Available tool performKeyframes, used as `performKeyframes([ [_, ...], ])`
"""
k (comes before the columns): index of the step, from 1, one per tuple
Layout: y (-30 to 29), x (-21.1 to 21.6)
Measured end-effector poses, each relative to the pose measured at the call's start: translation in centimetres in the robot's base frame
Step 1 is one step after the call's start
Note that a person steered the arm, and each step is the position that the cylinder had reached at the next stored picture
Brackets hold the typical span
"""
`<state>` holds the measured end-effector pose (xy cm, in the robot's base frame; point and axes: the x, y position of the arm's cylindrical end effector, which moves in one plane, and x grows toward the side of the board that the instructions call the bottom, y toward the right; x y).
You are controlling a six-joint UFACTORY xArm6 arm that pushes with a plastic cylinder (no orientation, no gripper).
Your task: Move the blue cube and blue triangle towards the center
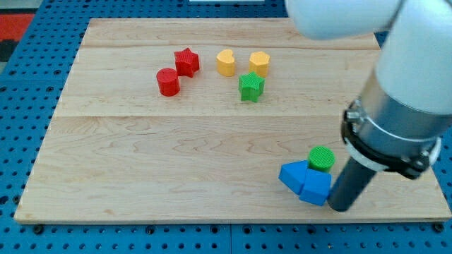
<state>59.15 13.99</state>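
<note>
Camera view shows a pale wooden surface (212,162) lying on a blue board with many small holes (28,106). My tip (340,208) is near the view's bottom right, and it touches the right side of the blue cube (316,188) or stands just beside it — I cannot tell which. The arm carries no claw, only the dark rod, so nothing is grasped or released.

The blue cube lies close to the bottom edge of the surface, at the view's right. The blue triangle (293,175) touches it on the left side, a little higher. The green cylinder (321,159) stands just above the cube and touches both blue blocks, as it seems. All three are well apart from the middle of the surface.

Near the view's top there is a second group — the red cylinder (168,82) with the red star (186,61) just beside it on the upper right. Further right are the yellow heart (225,62) and another yellow block (259,63), its shape not clear. The green star (251,86) lies just below these two.
</note>
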Motion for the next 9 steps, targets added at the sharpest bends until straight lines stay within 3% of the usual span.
performKeyframes([
  [3,-13.1,-7.5],
  [6,-24.4,-9.3],
  [7,-25.7,-8.9],
  [8,-32.7,-9.2],
  [9,-35.0,-11.7],
])
